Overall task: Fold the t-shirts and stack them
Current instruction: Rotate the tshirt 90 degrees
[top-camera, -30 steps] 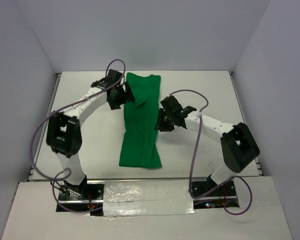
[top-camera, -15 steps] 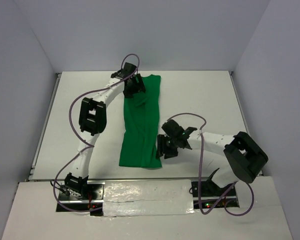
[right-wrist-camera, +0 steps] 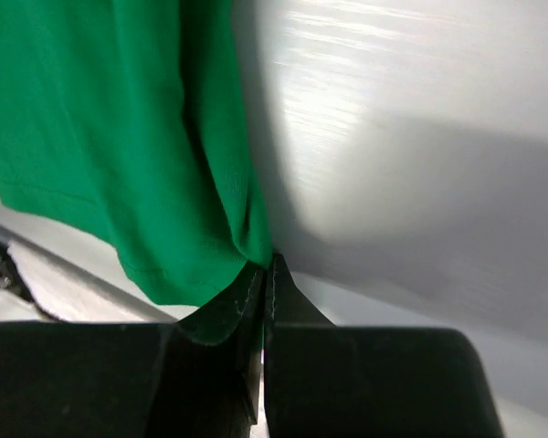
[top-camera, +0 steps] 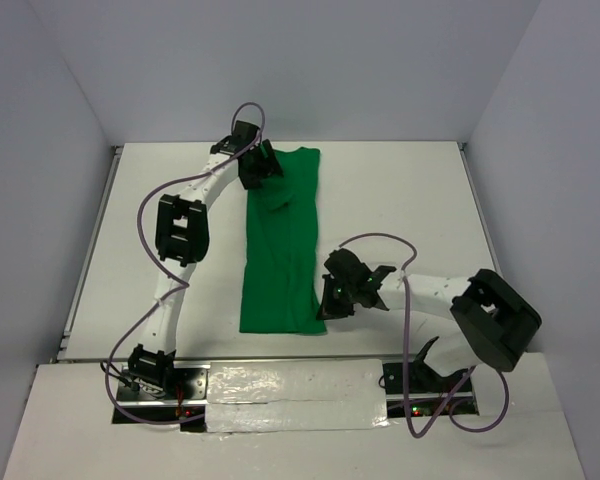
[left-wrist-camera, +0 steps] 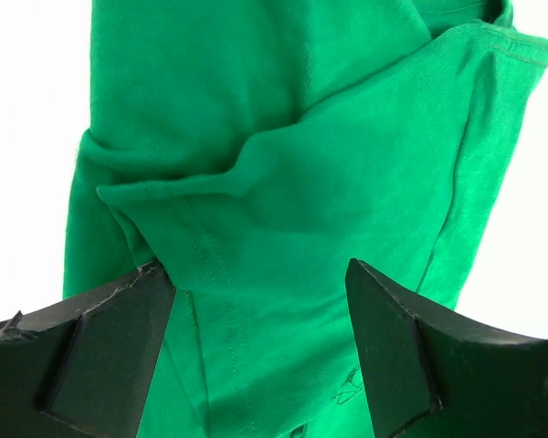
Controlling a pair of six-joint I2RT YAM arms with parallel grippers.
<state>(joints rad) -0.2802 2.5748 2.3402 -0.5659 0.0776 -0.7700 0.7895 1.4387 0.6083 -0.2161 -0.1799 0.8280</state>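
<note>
The green t-shirt (top-camera: 280, 250) lay as a long strip mid-frame on the desk (top-camera: 410, 190). A clean fold would likely need both ends gripped and lifted together, edges aligned. The right pincer (top-camera: 326, 306), arm stretched low toward lower centre, was clamped tight on the hem corner. The left pincer (top-camera: 262, 166), arm reaching to upper centre, hovered wide apart over the upper end, holding nothing.

Bright, even overhead light left faint shadows on the white tabletop (top-camera: 400, 190). The left wrist view blew it out to pure white around the sharp green t-shirt (left-wrist-camera: 301, 182); the right wrist view showed streaky glare and soft grey shadow.
</note>
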